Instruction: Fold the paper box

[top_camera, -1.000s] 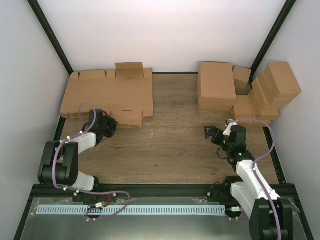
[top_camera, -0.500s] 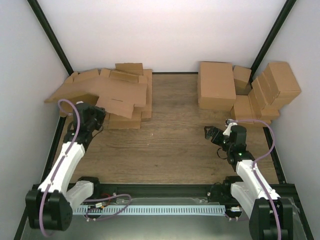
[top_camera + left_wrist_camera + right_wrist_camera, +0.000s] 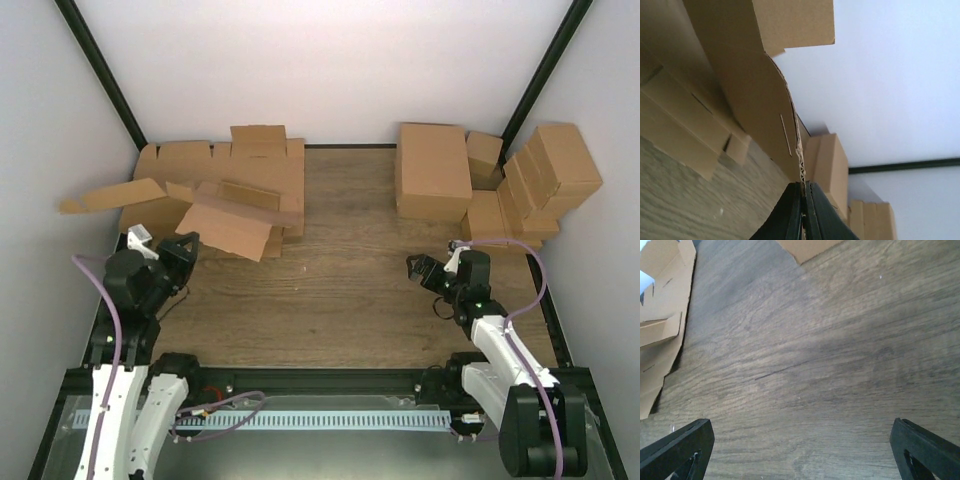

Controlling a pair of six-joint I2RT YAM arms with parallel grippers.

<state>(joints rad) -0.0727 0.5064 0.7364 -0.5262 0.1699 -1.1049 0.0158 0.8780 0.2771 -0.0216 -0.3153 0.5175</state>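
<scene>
At left, paper box (image 3: 235, 222) gripped, unfolded

Left end effector (image 3: 802, 186) pinches shut on the box's edge, holding it tilted above the stack of flat sheets (image 3: 255, 165). Right end effector (image 3: 420, 268) gapes wide, empty, over the surface (image 3: 340, 300). Every fold looks still to do.

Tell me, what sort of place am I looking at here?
Probably an enclosed test bench for robots folding boxes: white walls around a wooden table, flat cardboard blanks stacked left, closed brown boxes piled right.
</scene>
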